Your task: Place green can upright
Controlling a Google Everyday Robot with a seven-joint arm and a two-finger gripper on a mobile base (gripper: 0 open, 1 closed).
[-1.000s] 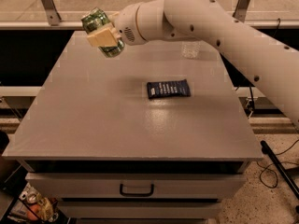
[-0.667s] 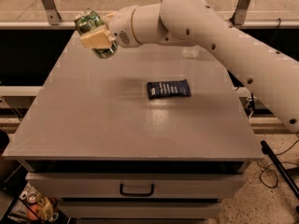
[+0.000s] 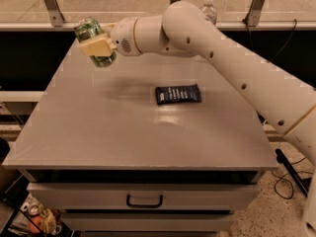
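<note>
The green can (image 3: 91, 31) has green patterned sides and a silver top. It is held in the air above the far left corner of the grey table (image 3: 123, 132), tilted a little with its top leaning left. My gripper (image 3: 96, 47) is shut on the can's middle, its cream fingers (image 3: 94, 47) wrapping the can's side. The white arm reaches in from the right across the table's back edge. The can's lower end shows below the fingers.
A dark blue snack packet (image 3: 178, 94) lies flat near the table's middle. A clear water bottle (image 3: 209, 10) stands at the back, mostly hidden behind the arm. A drawer with a handle (image 3: 144, 201) sits under the tabletop. Cables lie on the floor at the right.
The gripper has carried the green can leftward and slightly toward the table's far left corner. The can now stands closer to upright. The packet has not moved.
</note>
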